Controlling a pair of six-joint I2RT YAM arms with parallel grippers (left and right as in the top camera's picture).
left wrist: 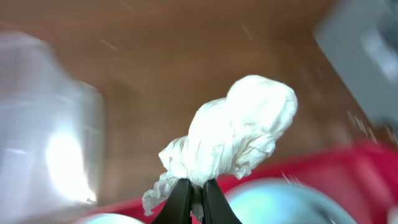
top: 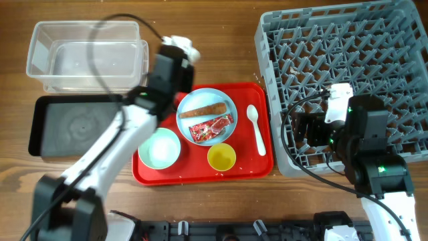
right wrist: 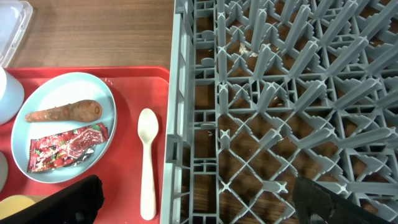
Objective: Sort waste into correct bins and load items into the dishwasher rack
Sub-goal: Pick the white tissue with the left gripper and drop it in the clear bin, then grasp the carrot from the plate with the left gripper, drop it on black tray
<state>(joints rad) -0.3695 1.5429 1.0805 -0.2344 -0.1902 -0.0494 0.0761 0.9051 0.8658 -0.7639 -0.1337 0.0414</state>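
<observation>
My left gripper (left wrist: 191, 200) is shut on a crumpled white scrap (left wrist: 236, 134) and holds it in the air, above the table between the clear tub (top: 87, 57) and the red tray's back edge; in the overhead view this gripper (top: 179, 50) is there. The black tray (top: 73, 124) lies in front of the tub. A light blue plate (top: 206, 115) carries a brown food stick (top: 204, 110) and a red wrapper (top: 212, 128). A mint-green bowl (top: 159, 148), yellow cup (top: 221, 157) and white spoon (top: 256, 129) sit on the red tray. My right gripper (right wrist: 196, 208) is open and empty, straddling the grey rack's (top: 348, 73) left wall. The white bowl is partly visible.
The red serving tray (top: 200, 175) sits mid-table between the black tray and the rack. The left arm crosses above the red tray's left side and the black tray's right end. A few small crumbs lie in the rack (right wrist: 245, 48). Cables trail over the tub and rack.
</observation>
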